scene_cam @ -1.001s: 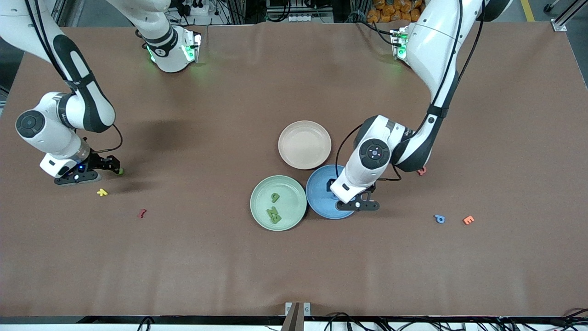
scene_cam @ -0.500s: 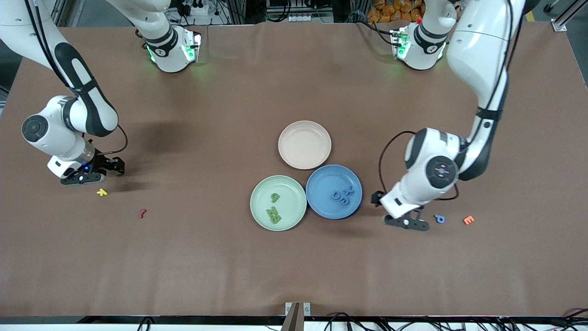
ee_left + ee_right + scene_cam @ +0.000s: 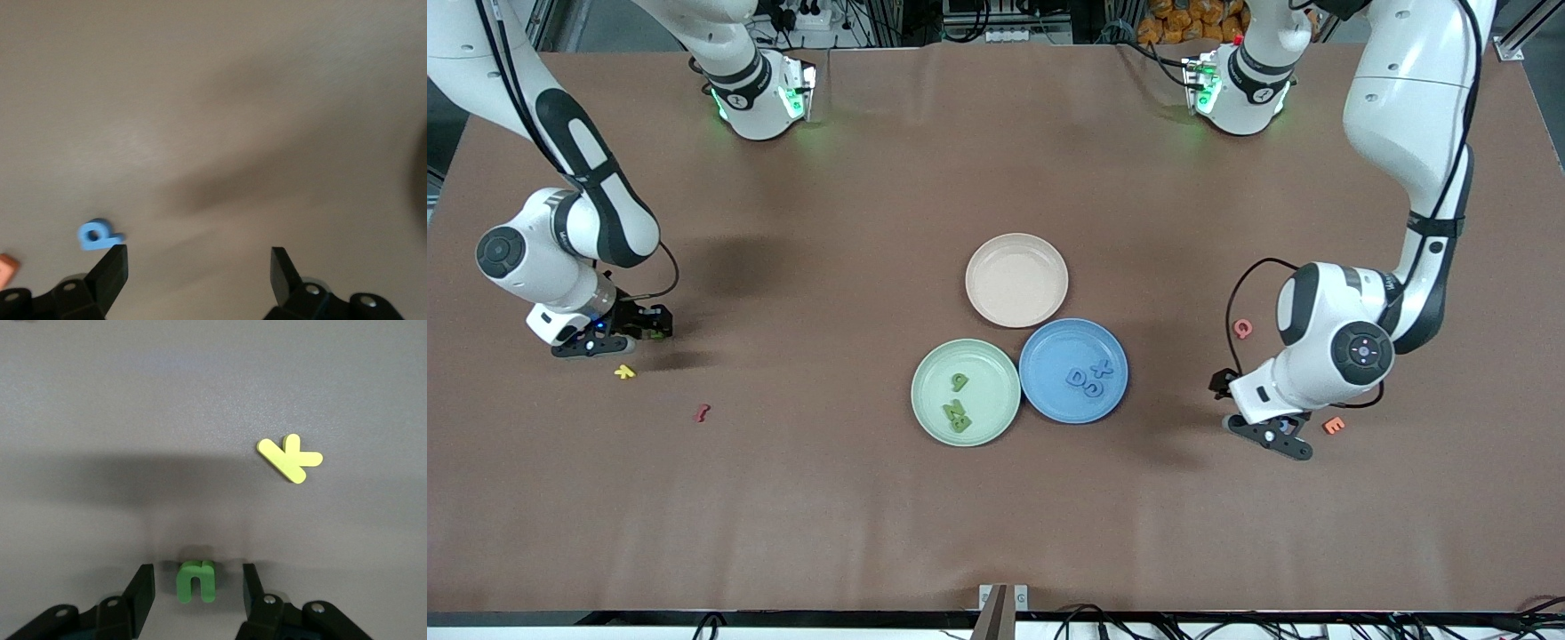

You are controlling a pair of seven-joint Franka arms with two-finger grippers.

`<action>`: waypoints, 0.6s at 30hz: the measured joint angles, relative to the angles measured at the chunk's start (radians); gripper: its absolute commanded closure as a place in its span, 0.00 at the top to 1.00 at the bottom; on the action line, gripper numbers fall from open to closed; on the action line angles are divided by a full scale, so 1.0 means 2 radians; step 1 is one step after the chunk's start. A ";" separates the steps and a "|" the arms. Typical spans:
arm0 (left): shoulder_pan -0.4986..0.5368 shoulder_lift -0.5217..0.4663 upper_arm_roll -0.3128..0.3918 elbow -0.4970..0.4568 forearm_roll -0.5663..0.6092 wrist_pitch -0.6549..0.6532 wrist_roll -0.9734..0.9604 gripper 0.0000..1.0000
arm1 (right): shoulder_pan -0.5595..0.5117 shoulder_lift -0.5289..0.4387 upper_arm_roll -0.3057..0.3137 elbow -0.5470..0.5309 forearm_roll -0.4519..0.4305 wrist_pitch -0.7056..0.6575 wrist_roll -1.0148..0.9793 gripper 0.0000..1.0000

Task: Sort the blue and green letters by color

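Three blue letters [image 3: 1092, 377] lie together in the blue plate [image 3: 1049, 391], and three green letters [image 3: 957, 404] lie in the green plate [image 3: 929, 422] just beside it toward the right arm's end; the empty beige plate [image 3: 1016, 279] sits farther from the front camera, just beside the blue one. The fourth blue letter, a P [image 3: 99, 235], lies on the brown surface [image 3: 996, 516] toward the left arm's end, hidden in the front view under the left pincer [image 3: 1272, 436]; the left wrist view shows it just beside one finger [image 3: 110, 270], outside the gap, with the jaws wide apart and nothing between them. A second ago this pincer stood over the blue plate; it has since swung away across the surface to the P, uncovering the blue letters in the plate. The orange E [image 3: 1333, 425] lies just beside the pincer, and a pink letter [image 3: 1242, 328] lies farther from the camera. Toward the right arm's end, the small green u [image 3: 196, 580] stands on the surface between the fingers of the right pincer [image 3: 660, 331], which are apart with a gap on each side of the letter, narrower than a second ago. A yellow letter [image 3: 624, 372] lies near it, nearer the camera, and a dark red letter [image 3: 702, 412] nearer still.
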State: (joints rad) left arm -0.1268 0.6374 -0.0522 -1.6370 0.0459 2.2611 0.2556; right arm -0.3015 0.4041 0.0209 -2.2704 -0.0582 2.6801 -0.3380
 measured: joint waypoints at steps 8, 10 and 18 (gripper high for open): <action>0.033 0.005 0.001 -0.002 0.038 0.000 0.037 0.94 | 0.000 0.001 0.000 0.000 0.000 0.000 0.000 0.54; 0.040 0.008 0.001 -0.002 0.046 0.000 0.040 0.94 | 0.000 0.002 0.000 0.000 0.000 0.000 0.000 0.52; 0.049 0.027 0.001 -0.002 0.048 0.032 0.047 0.94 | 0.000 0.005 0.000 0.000 0.001 0.000 0.000 0.45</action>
State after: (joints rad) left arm -0.0279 0.6921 -0.0504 -1.6413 0.1419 2.3248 0.3496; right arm -0.3015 0.4132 0.0212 -2.2704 -0.0570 2.6805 -0.3381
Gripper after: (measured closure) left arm 0.053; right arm 0.480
